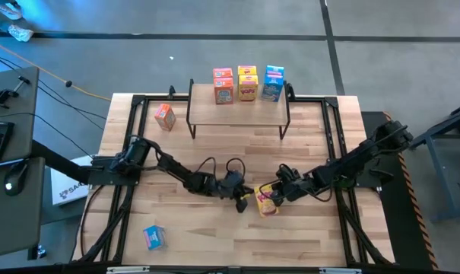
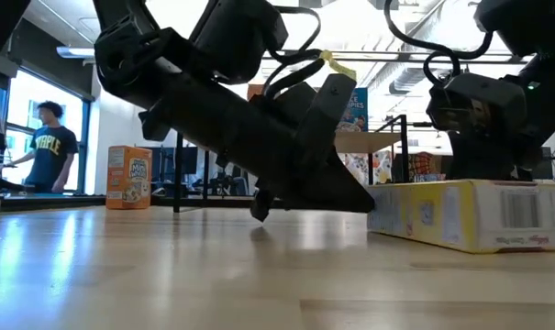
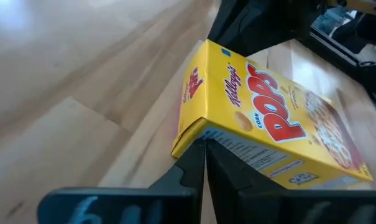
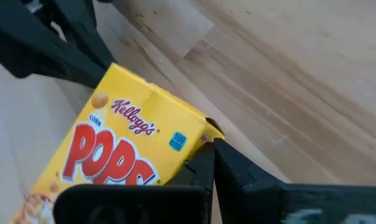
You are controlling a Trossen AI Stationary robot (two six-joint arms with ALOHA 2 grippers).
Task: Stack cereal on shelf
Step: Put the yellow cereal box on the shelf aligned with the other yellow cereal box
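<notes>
I have the yellow Corn Pops box (image 1: 266, 200) lying flat mid-table, well short of the shelf (image 1: 238, 113). Both the left gripper (image 1: 242, 199) and right gripper (image 1: 278, 195) have jaws together, pressed against opposite box corners. I judge that uneven pushing could spin the box away, since neither gripper actually clamps it.

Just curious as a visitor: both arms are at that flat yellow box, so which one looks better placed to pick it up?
Probably right: the right gripper meets the yellow box at one end, while the left gripper sits beside it.
</notes>
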